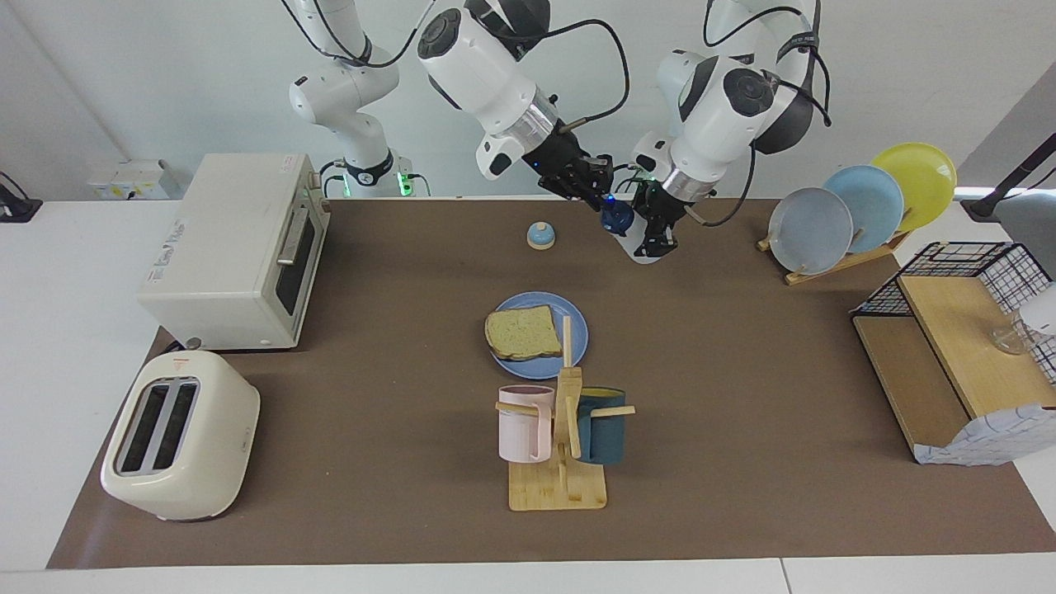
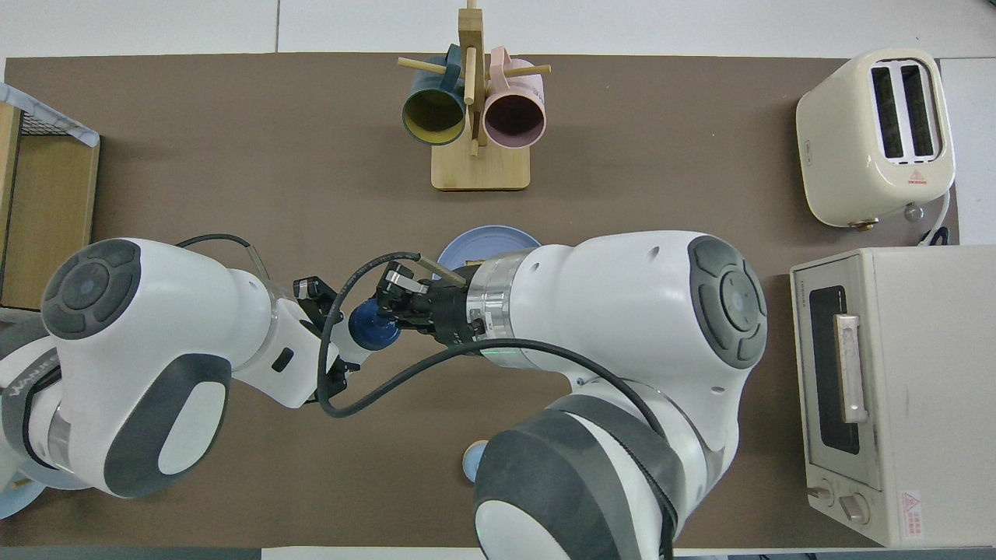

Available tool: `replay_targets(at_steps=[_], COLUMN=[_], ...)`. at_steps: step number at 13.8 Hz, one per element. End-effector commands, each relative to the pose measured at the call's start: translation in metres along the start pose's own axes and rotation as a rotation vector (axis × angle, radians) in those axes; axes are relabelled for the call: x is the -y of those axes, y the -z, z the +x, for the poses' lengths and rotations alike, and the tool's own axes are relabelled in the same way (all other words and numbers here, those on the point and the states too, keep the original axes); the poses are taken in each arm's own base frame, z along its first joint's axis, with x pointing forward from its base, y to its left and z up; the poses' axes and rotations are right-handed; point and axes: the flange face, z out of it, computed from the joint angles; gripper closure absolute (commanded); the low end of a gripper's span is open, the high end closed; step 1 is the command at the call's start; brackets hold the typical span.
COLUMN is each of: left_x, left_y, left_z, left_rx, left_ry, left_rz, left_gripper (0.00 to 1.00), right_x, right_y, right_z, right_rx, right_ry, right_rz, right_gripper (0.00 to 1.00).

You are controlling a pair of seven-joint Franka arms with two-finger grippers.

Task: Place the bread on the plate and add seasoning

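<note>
High facing and overhead views, opposed

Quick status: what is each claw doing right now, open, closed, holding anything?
Left claw: closed on the seasoning bottle's body, above the table.
Right claw: at the bottle's blue cap; grip cannot be told.

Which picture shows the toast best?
The facing view: the bread lies in plain sight on the blue plate. In the overhead view the right arm covers the bread; only the plate's rim shows.
</note>
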Motion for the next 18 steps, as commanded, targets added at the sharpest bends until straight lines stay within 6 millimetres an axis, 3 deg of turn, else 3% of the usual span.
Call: replay_targets(at_steps=[1,5,9,12,18], left_x=[-0.005,-0.005,-0.005,-0.005,-0.007], left_y=[0.001,0.001,0.001,0.001,0.0], left_z=[-0.003,-0.003,-0.003,-0.003,-0.002], left_rx=[-0.028,-0.03,-0.029,-0.027,-0.021], left_ry=[-0.01,-0.008,-0.008,-0.011,-0.014], left_rz=[0.009,0.01,0.008,0.004,-0.002], left_gripper=[1.0,1.0,1.0,1.0,1.0], right_x=[0.002,0.001,-0.004,-0.011,-0.017], right_y=[0.002,0.008,0.039,0.052,0.053], right_z=[0.001,0.011,0.033,0.046,0.048], right_rx=[0.012,0.029,0.035,0.047,0.058], right_ry=[-0.025,-0.09,-0.166,-0.222,-0.266], right_rz=[0.012,0.052,0.128,0.172,0.202], right_gripper=[0.99,1.0,1.0,1.0,1.0])
